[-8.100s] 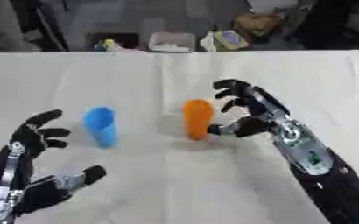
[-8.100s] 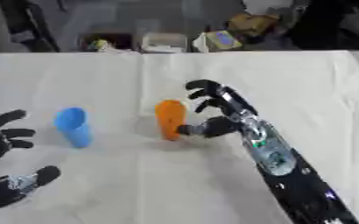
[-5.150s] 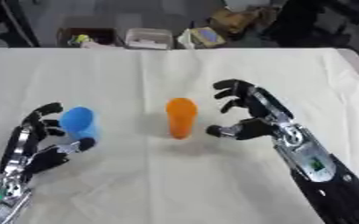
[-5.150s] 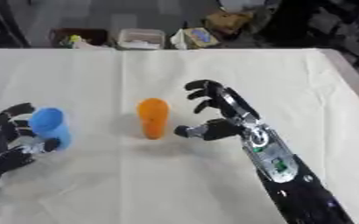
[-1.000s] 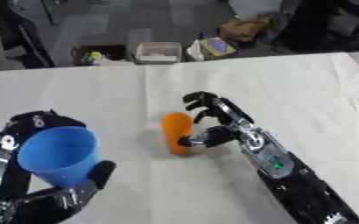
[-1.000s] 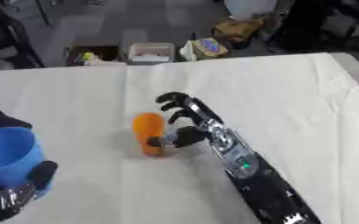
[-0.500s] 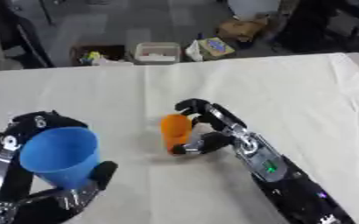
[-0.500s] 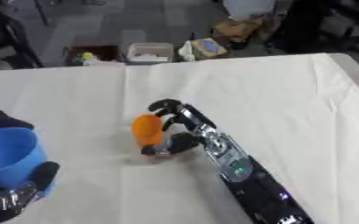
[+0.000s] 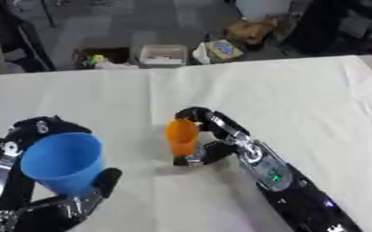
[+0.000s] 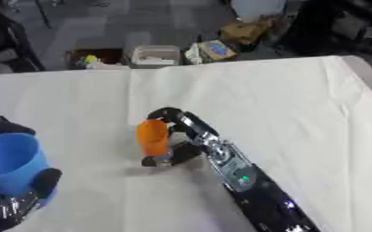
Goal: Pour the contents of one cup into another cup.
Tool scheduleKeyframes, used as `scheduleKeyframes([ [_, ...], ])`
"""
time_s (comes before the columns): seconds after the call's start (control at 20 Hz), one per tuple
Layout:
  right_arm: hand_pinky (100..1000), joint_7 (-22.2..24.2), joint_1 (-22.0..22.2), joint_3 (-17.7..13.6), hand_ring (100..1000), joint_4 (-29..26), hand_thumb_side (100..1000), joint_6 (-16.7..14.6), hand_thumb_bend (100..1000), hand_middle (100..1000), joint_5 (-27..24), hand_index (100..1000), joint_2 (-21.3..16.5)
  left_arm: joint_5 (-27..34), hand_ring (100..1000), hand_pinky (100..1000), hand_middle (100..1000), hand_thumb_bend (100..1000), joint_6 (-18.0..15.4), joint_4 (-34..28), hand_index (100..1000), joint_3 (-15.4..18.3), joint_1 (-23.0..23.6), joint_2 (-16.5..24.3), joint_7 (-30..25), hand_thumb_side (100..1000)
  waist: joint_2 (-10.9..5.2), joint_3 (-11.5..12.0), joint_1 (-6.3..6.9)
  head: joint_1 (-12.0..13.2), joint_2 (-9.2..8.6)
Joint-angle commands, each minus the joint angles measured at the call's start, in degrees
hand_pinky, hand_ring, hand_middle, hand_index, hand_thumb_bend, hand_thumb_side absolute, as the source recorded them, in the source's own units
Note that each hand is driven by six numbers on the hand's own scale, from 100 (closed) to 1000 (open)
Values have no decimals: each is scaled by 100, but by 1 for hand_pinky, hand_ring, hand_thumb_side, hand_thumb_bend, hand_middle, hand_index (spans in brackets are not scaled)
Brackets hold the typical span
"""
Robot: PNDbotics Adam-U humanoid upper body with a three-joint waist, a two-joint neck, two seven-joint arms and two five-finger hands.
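An orange cup [image 9: 181,136] stands upright near the middle of the white table. My right hand [image 9: 217,138] is curled round it from the right, fingers over its far side and thumb low at its base. My left hand [image 9: 38,199] holds a blue cup [image 9: 62,162] upright and lifted at the lower left, its open mouth facing up toward the camera. I cannot see any contents in the blue cup. The two cups are well apart.
The white tablecloth [image 9: 300,99] covers the table. Beyond its far edge, on the floor, lie a clear plastic box [image 9: 163,55], a small crate [image 9: 100,59] and bags [image 9: 225,47].
My right hand has closed in from the right and wrapped its fingers round the orange cup. The blue cup stays lifted in my left hand.
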Motion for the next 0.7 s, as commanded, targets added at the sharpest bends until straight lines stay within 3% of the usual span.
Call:
scheduleKeyframes([
  [0.05, 540, 33, -150, 25, 753, -18, 168, -15, 764, 801, 45, 762, 18, 47, 100, 100, 103, 360, 7, -127, 494, 15, -97, 1, -11, 100, -123, 19, 3, -25, -67],
  [0.35, 500, 20, -192, 65, 707, 50, 147, -35, 737, 754, 82, 723, 80, 53, 100, 100, 103, 358, 17, -127, 494, -3, -106, -21, -15, 100, -112, 48, 6, -36, -60],
  [0.7, 399, 12, -221, 145, 504, 192, 100, -65, 614, 572, 235, 577, 108, 62, 100, 100, 103, 356, 35, -127, 495, -30, -116, -52, -20, 100, -97, 73, 21, -44, -59],
])
